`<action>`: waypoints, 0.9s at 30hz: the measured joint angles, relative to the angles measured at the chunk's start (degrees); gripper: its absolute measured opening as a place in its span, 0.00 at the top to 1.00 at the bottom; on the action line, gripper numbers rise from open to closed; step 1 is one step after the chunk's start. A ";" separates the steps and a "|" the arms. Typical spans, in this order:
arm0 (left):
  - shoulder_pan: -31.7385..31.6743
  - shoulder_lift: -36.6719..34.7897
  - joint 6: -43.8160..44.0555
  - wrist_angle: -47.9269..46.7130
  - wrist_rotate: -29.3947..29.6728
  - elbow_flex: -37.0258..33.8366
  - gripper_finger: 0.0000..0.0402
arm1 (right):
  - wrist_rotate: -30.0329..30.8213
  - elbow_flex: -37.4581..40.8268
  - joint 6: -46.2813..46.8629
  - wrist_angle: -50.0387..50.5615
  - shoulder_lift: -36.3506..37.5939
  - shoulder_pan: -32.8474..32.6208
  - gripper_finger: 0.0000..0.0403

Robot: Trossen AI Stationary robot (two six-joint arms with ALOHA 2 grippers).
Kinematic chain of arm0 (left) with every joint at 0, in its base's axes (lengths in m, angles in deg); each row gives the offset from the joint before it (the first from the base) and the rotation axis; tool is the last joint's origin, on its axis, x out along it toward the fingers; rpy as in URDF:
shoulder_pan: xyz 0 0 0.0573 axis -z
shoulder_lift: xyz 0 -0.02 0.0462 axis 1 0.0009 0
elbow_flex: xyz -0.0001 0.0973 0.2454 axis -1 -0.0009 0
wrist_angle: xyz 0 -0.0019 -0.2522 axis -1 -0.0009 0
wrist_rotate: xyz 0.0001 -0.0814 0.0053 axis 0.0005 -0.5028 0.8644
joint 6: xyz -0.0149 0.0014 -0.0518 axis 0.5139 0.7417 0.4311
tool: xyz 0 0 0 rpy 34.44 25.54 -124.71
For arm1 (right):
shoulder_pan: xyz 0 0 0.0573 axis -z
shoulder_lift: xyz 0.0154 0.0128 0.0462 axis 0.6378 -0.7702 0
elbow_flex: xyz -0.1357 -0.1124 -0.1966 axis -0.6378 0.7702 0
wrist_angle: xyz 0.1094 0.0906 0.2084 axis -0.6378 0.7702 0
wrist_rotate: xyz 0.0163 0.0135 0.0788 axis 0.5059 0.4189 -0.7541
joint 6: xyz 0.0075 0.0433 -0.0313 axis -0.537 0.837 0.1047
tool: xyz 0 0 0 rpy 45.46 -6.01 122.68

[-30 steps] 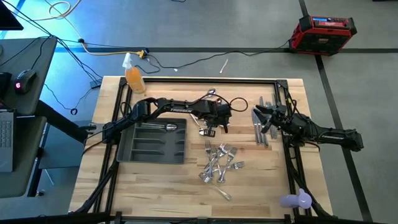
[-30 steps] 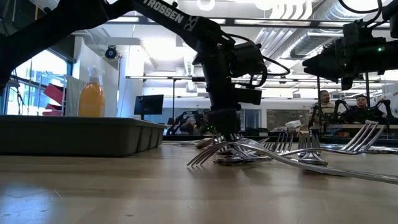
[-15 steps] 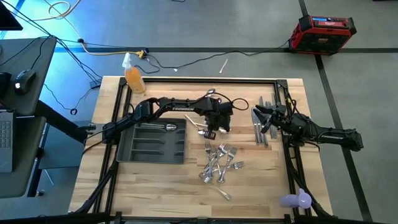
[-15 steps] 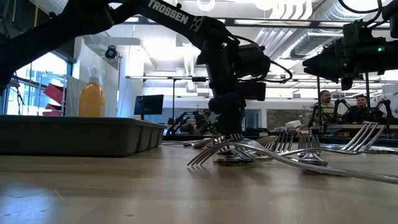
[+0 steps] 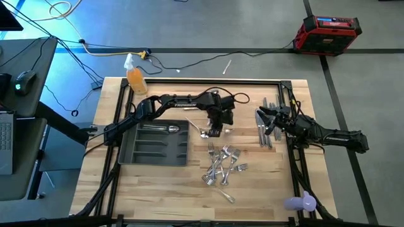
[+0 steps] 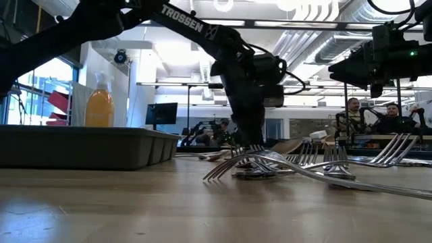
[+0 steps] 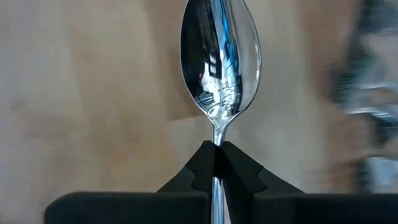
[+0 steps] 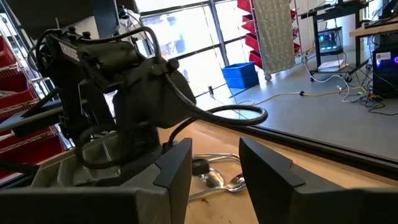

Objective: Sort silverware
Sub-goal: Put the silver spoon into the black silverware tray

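Pinching a spoon (image 7: 219, 68) by its neck in our left gripper (image 7: 215, 152) at frame centre, right gripper (image 8: 214, 163) open and empty, we judge most forks (image 5: 222, 165), lower centre, unsorted beside the tray (image 5: 136, 153).

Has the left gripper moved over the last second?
Yes. The left gripper, shut on a spoon, has risen a little above the table.

"TROSSEN" in white capitals on dark upper link of left arm (image 6: 182, 23), low view; lettering runs along link, sloping down toward wrist. No other text, number or sign legible: red case (image 5: 329, 31) on floor shows blue panel, markings too small to read; orange bottle (image 6: 99, 108) shows no readable label.
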 joint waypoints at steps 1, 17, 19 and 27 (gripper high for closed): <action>0.11 0.00 0.03 -0.07 -0.89 0.03 1.00 | 0.00 -0.02 0.00 0.00 0.00 0.00 0.70; -4.42 -0.20 10.18 5.03 -23.28 0.05 1.00 | 0.00 0.00 -0.02 0.05 0.00 0.00 0.70; -5.38 -0.20 12.10 5.11 -27.38 0.09 1.00 | 0.00 -0.02 -0.02 0.05 0.00 0.00 0.70; -7.84 0.40 19.23 8.26 -23.37 -0.08 1.00 | 0.00 0.00 -0.02 0.05 0.00 0.00 0.70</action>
